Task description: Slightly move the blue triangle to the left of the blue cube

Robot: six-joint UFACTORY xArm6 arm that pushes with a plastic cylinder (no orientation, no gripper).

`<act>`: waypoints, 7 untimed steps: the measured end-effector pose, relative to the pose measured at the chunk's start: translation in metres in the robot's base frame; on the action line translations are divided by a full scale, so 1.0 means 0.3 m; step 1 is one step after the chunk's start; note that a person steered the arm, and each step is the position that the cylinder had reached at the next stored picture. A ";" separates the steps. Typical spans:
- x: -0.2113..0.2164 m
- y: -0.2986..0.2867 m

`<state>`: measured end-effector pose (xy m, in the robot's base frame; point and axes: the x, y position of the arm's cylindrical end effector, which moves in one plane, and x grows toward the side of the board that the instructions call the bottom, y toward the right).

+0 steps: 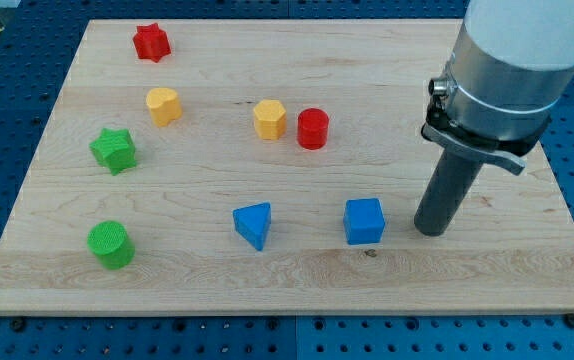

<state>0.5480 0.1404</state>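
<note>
Tip (430, 231) resting on the tabletop (297, 275), just to the right of the blue cube (364, 221), with a small gap between. No gripper on this arm, only a plain rod, so nothing to spread or press together.

Further left, well apart from the cube: the blue triangle (253, 224), in the same near row, already on the cube's left side.

Main risk, as a judgement: the cube standing directly between tip and triangle. Going straight left would push the cube first and drive it toward the triangle. Safer to pass around the cube. Too long a push would also send the triangle toward the green cylinder (111, 244) at the near left. Off-centre contact on a slanted face could turn the triangle instead of sliding it.

Red cylinder (312, 129) and yellow hexagon (269, 118) lying farther away, likely out of danger.
</note>
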 end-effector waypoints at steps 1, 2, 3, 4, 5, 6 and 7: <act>0.076 -0.046; 0.139 -0.151; 0.206 -0.268; 0.235 -0.358; 0.235 -0.561; 0.149 -0.743; 0.079 -0.680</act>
<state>0.5717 -0.0636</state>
